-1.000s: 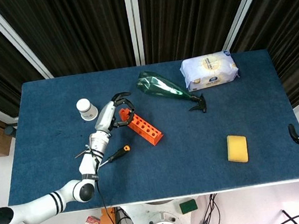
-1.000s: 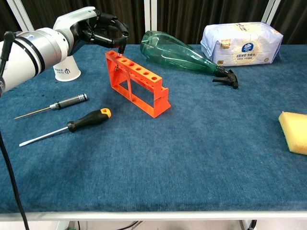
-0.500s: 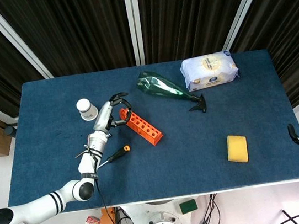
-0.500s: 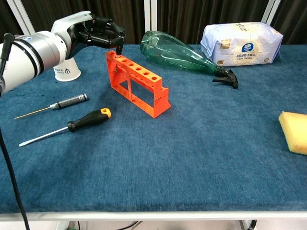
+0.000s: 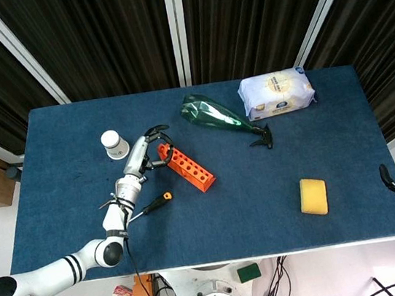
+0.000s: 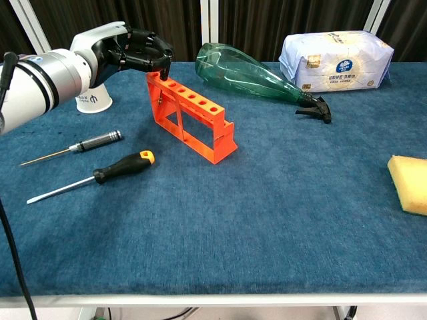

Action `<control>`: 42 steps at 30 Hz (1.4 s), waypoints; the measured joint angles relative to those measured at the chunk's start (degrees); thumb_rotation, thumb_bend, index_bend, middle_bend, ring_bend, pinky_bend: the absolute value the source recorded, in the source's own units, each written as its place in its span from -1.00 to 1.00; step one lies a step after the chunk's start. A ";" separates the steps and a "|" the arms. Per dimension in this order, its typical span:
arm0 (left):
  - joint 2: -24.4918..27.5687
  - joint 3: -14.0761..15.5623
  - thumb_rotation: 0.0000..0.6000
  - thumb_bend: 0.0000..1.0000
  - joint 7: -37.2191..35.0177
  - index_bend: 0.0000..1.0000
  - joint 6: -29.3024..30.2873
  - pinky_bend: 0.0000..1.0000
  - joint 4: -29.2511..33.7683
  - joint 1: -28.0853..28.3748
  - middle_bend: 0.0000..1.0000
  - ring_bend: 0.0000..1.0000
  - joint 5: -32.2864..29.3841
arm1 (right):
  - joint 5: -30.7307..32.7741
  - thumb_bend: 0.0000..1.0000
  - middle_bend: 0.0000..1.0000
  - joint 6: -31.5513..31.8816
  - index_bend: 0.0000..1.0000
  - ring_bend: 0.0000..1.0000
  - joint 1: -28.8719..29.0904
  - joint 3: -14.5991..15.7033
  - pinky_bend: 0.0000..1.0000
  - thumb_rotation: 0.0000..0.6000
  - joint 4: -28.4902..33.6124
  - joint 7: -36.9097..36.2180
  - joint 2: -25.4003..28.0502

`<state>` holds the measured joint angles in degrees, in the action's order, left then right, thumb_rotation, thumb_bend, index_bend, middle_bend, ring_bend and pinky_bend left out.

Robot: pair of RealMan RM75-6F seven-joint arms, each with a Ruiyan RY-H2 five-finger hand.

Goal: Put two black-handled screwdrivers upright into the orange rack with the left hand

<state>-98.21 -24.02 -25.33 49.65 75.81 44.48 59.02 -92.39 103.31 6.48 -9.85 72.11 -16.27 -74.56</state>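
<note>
We see our left hand (image 6: 137, 55) curled over the far-left end of the orange rack (image 6: 190, 117), pinching a small dark screwdriver handle there, while another black-handled screwdriver (image 6: 90, 177), rigid and light, lies on the counter (image 6: 267, 220), best taken by its rubbery handle.

White cup (image 6: 93, 100) bears a dark logo; wipes pack (image 6: 335, 61) print unreadable.

The orange rack (image 6: 190, 117) stands upright on the worktop, a long narrow frame with a row of round holes along its top. Near it, toward the front left, two screwdrivers lie flat: one with a black handle and orange cap (image 6: 123, 166), one slimmer with a dark knurled handle (image 6: 97, 141).
</note>
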 measured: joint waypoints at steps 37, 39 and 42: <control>18.11 6.17 0.96 -0.36 8.08 -0.47 13.21 -0.68 11.29 -11.08 -0.77 -0.90 12.32 | 0.26 -0.23 -1.00 3.36 -1.00 -1.00 -0.92 -1.99 -1.00 1.00 2.65 0.80 2.78; 20.54 7.44 0.92 -0.39 11.07 -0.47 12.89 -0.68 12.91 -12.14 -0.77 -0.90 11.34 | 0.34 -0.23 -1.00 3.26 -1.00 -1.00 -0.86 -2.08 -1.00 1.00 2.83 1.10 2.87; 22.39 8.76 0.90 -0.48 15.49 -0.46 11.63 -0.69 14.23 -12.64 -0.76 -0.90 9.38 | 0.56 -0.23 -1.00 2.92 -1.00 -1.00 -0.72 -2.20 -1.00 1.00 2.93 1.30 2.79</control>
<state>-75.83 -15.25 -9.84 61.28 90.04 31.84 68.40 -91.83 106.23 5.76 -12.05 75.04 -14.98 -71.77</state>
